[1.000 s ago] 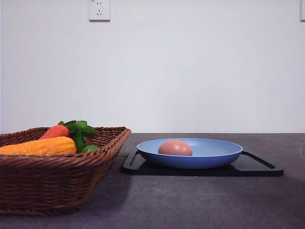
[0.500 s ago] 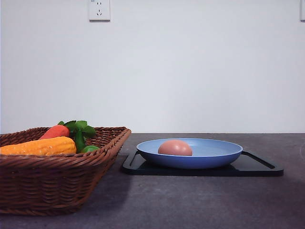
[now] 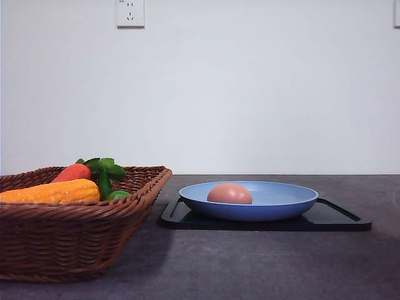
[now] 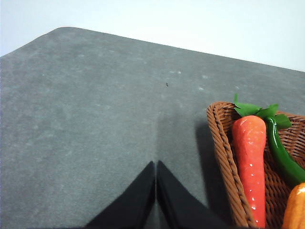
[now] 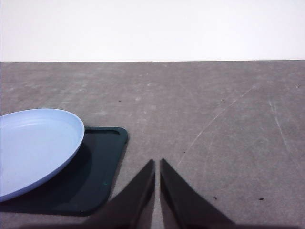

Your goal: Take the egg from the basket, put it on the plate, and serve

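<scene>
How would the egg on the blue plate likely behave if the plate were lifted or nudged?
The egg looks smooth and rounded, so it would probably roll if the plate tilts. The plate's raised rim may stop a slow roll. Its smooth surface suggests little grip for a tool.

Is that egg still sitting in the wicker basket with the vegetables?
No, the egg lies in the blue plate on the black tray, apart from the basket.

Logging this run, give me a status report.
Left gripper and right gripper shut, empty. Egg in blue plate on black tray. Nothing obstructing.
</scene>
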